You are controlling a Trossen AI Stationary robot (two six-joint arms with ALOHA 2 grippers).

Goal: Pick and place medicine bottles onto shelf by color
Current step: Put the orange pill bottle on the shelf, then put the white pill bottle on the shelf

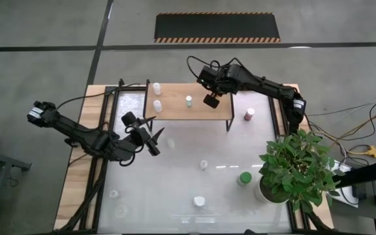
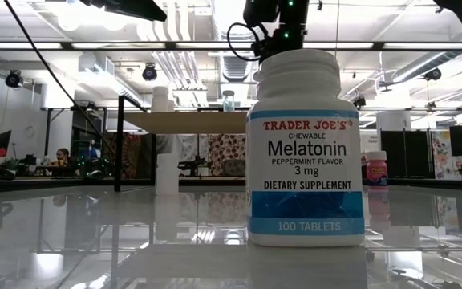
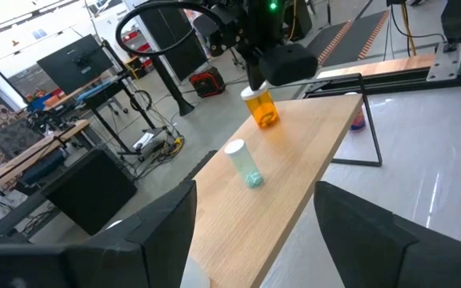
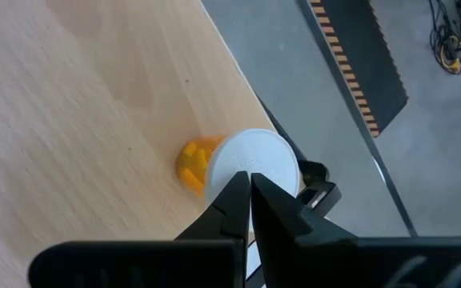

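Orange bottle (image 3: pixel 261 108) sits on the shelf (image 3: pixel 294 200) near its right end, about 1 o'clock from table centre on my high view; translucent amber, white cap (image 4: pixel 250 166). Right gripper (image 4: pixel 250 204) is directly above it, fingertips together on the cap, gripping nothing that I can see. My read: it's a set-down spot kept apart from the clear teal-pill bottle (image 3: pixel 245 164). Left gripper (image 1: pixel 154 138) waits at 9 o'clock, fingers wide, empty.
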